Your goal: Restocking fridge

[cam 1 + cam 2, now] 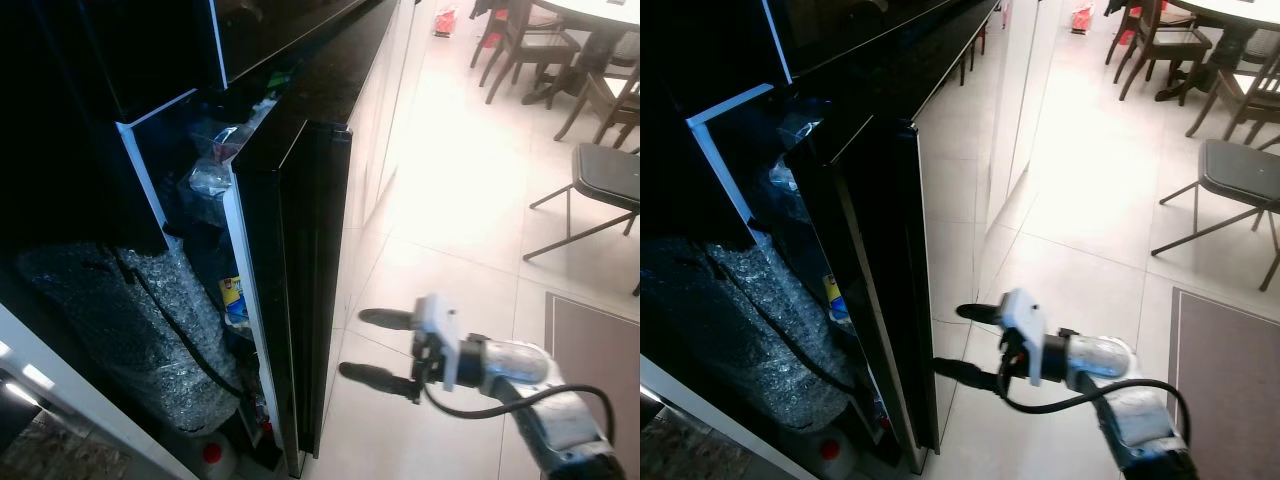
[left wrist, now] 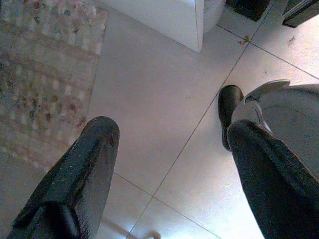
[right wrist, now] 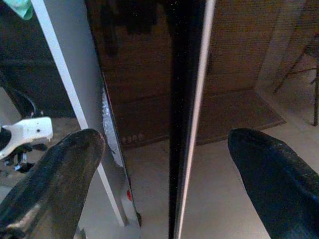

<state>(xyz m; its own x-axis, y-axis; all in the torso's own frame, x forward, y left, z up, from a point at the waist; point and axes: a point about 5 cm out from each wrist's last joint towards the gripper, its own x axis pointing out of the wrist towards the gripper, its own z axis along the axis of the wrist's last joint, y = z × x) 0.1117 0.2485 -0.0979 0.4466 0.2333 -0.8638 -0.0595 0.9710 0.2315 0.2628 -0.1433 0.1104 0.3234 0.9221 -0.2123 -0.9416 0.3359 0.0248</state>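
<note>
With its fingers spread and empty, the right gripper (image 1: 378, 345) hovered just beside the free edge of the fridge door (image 1: 300, 290), which stood ajar; closing them on that edge seemed next, while the left gripper (image 2: 169, 164) hung released over the floor.

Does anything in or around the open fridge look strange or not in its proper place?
Yes. A big bundle in bubble wrap with a black cord over it sits in the fridge, and a crumpled plastic bag is jammed above it. That looks unusual for a fridge.
</note>
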